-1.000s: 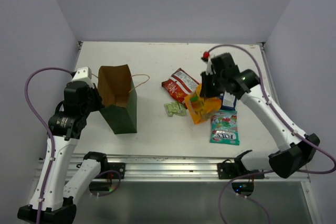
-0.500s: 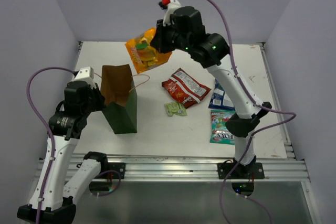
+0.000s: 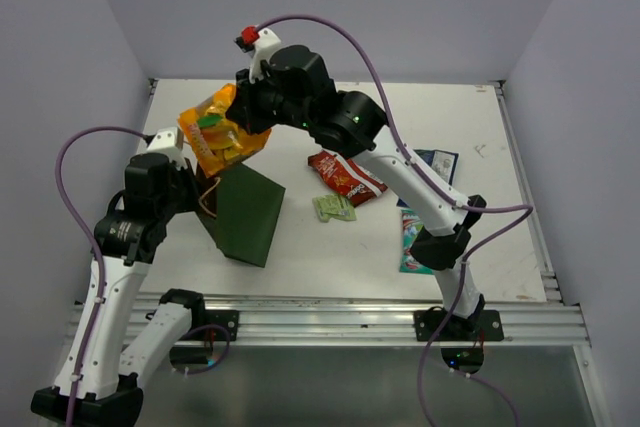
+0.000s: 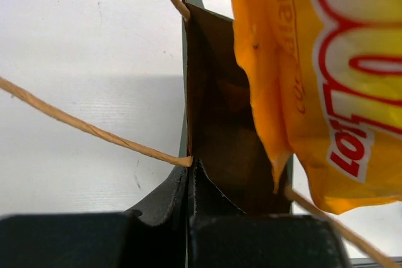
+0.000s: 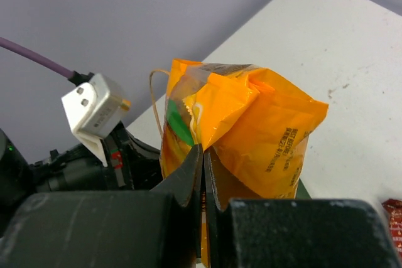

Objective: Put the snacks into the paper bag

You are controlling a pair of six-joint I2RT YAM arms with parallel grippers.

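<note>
My right gripper (image 3: 243,110) is shut on the orange gummy bag (image 3: 218,135) and holds it in the air over the mouth of the dark green paper bag (image 3: 248,212). In the right wrist view the orange bag (image 5: 251,130) hangs from my shut gripper (image 5: 202,155). My left gripper (image 3: 192,187) is shut on the paper bag's near rim (image 4: 188,123), and the orange bag (image 4: 326,73) hangs just above the brown inside. The red chip bag (image 3: 345,175), pale green packet (image 3: 333,208), dark blue-white packet (image 3: 432,159) and Fox's bag (image 3: 410,242) lie on the table.
The tan string handles (image 4: 81,127) stick out from the bag's rim. The white table (image 3: 500,147) ends at a metal rail along the near edge. Grey walls stand on three sides.
My right arm has carried the orange gummy bag from the right of the table up and left to above the paper bag. The paper bag has tilted to the right.
</note>
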